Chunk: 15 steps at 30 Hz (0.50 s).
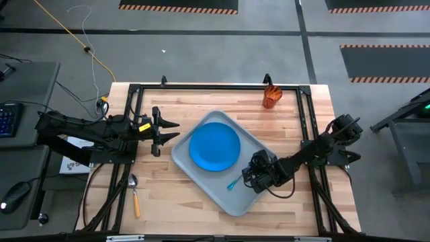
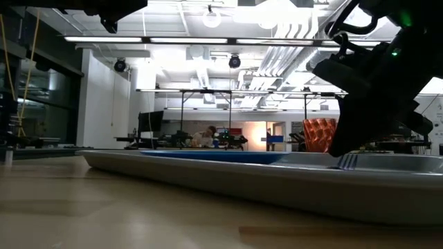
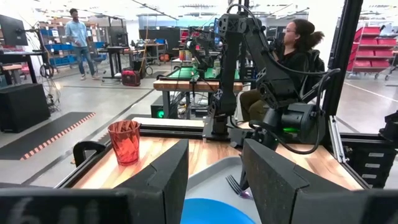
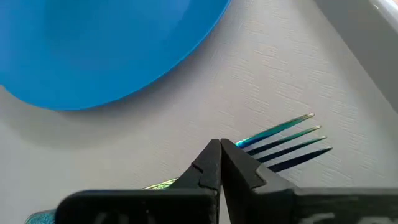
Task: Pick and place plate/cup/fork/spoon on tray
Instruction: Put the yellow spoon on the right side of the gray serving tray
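High view findings: the tray (image 1: pixel 201 165) lies turned at an angle at the middle of the table (image 1: pixel 295 215), with the plate (image 1: pixel 214 148) resting flat inside it toward its far-left part. The fork (image 1: pixel 233 183) lies on the tray floor, near the plate's near-right edge but apart from it.

Right tool (image 1: pixel 250 178): positioned low over the tray, directly above the fork. In the right wrist view its fingers (image 4: pixel 205 171) are pressed together tip to tip. The fork's tines (image 4: pixel 289 142) project past the fingertips and lie on the grey tray floor; whether the closed tips are pinching the handle cannot be told. The plate's blue edge (image 4: pixel 112 50) shows just beyond. The low view confirms this tool (image 2: pixel 346 153) down at the tray rim, with the tines visible at its base.

Left tool (image 1: pixel 168 132): held above the table just left of the tray, fingers (image 3: pixel 165 180) spread apart with nothing between them, pointing toward the tray.

Cup (image 1: pixel 271 97): upright at the far edge of the table, right of centre, well apart from the tray.

Spoon (image 1: pixel 135 195): lying on the table at the near-left, well apart from the tray, bowl toward the far side.

Beyond the table, the left wrist view shows a seated person (image 3: pixel 292 50) and a standing person (image 3: pixel 78 40) farther off.
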Tool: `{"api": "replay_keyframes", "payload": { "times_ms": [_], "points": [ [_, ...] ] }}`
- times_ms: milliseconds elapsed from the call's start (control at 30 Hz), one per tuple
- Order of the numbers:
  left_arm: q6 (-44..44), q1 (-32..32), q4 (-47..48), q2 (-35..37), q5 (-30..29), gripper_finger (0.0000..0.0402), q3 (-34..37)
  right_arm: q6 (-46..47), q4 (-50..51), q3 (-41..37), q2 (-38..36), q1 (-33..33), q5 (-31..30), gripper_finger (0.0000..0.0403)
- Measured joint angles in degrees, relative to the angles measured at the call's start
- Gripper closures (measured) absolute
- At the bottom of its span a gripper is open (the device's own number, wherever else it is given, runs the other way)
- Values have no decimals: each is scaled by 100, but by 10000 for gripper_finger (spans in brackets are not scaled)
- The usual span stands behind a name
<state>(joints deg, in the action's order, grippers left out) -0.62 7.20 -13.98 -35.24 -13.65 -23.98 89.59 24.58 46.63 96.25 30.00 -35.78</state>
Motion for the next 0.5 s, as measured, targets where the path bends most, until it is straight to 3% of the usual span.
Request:
{"api": "replay_keyframes", "payload": {
  "times_ms": [200,500],
  "points": [
    [1,0,0,0,0,257,1,-825,-44,0,0,181,783,403],
    [0,0,13,2,0,257,1,-2382,-1264,0,0,538,785,403]
  ]
}}
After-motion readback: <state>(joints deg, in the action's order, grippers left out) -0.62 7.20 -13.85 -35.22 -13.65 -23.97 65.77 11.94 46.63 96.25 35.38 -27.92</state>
